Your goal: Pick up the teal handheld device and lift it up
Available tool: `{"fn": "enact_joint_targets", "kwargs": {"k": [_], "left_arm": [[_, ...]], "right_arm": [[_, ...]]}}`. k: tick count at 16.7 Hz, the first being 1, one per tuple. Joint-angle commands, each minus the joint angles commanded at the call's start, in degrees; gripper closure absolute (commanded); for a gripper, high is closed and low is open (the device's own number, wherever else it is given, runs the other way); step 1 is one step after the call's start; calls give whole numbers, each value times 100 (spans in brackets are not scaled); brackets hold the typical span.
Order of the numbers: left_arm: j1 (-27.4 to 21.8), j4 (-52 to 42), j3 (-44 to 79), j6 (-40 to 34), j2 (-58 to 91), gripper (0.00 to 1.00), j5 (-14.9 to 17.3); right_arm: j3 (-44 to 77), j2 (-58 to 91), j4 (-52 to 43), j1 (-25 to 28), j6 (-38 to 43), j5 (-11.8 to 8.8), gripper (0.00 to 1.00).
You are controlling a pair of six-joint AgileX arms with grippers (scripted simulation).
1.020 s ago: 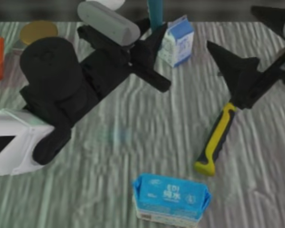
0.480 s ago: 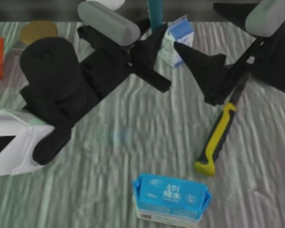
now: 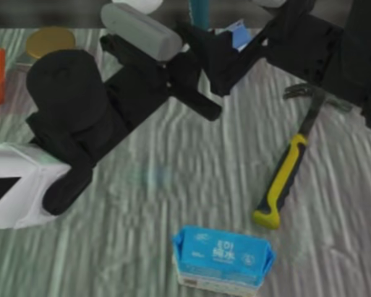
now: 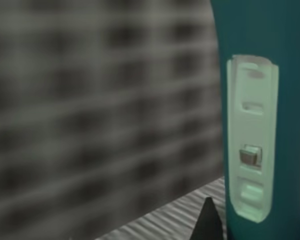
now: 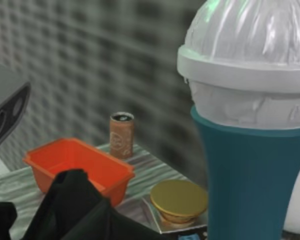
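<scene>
Left pincer [image 3: 195,37] grips teal handheld device [image 3: 200,12].

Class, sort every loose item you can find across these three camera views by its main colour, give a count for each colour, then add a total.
Teal: 1, teal handheld device
Blue: 2, milk carton, tissue pack
Yellow: 2, hammer, gold lid
Orange: 1, bin
Brown: 1, can
Total: 7

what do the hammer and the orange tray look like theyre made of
Hammer: dull grey head that looks like metal; the yellow and black handle looks like moulded rubber or plastic. Orange tray: probably plastic, judging by its thin, evenly coloured, smooth walls.
</scene>
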Motion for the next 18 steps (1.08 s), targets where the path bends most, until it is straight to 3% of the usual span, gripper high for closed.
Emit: {"fn": "enact_joint_targets", "kwargs": {"k": [4, 8, 18], "left_arm": [[0, 0, 0, 0, 0, 100, 0], [0, 0, 0, 0, 0, 100, 0], [0, 0, 0, 0, 0, 100, 0]], "right_arm": [[555, 655, 122, 188, 7, 194, 0], [570, 671, 124, 193, 8, 199, 0], [570, 671, 124, 193, 8, 199, 75]]}}
